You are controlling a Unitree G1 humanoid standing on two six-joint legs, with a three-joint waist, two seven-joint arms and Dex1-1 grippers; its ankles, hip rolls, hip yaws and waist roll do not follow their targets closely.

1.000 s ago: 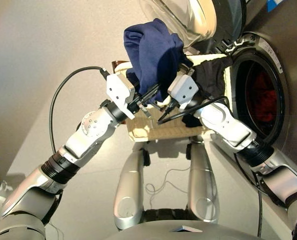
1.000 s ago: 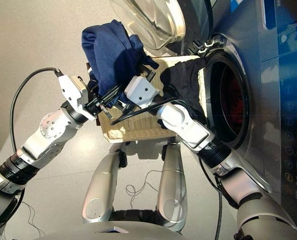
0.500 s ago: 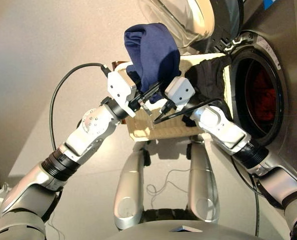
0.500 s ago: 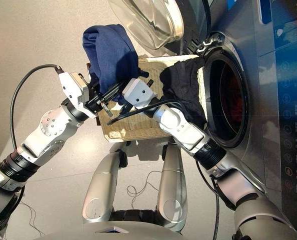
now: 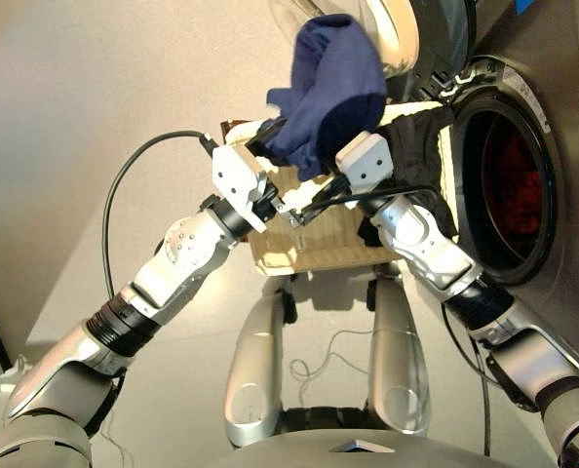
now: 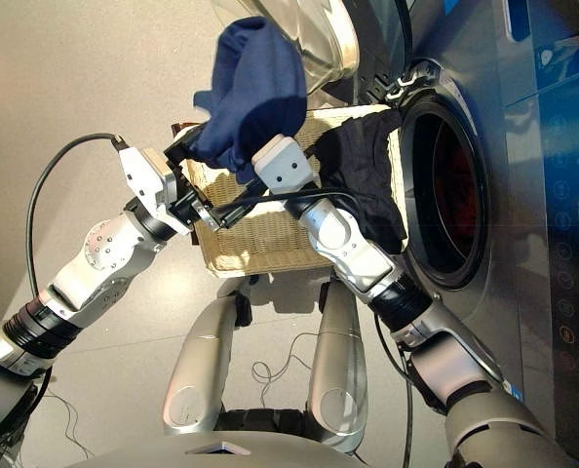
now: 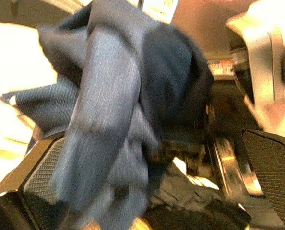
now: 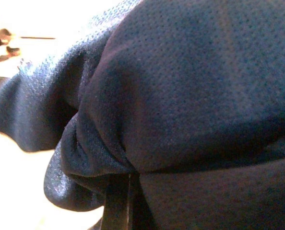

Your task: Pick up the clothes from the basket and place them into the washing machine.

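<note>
The navy garment (image 5: 330,93) is hanging in the air above the cream wicker basket (image 5: 299,244), bunched into a lump, in front of the open glass door (image 5: 392,34) of the washing machine (image 5: 538,127). The right gripper (image 5: 324,174) is clamped on its lower part; in the right wrist view the blue cloth is filling nearly the whole pic, w/ one dark finger (image 8: 117,203) showing under the folds. The left gripper (image 5: 270,132) is standing w/ fingers apart, the cloth draping over one ribbed pad (image 7: 44,167), the other pad (image 7: 272,167) bare. The black garment (image 5: 411,151) is lying over the basket's edge on the machine side. Something coral-red (image 5: 509,185) is showing inside the drum, through the round porthole.
</note>
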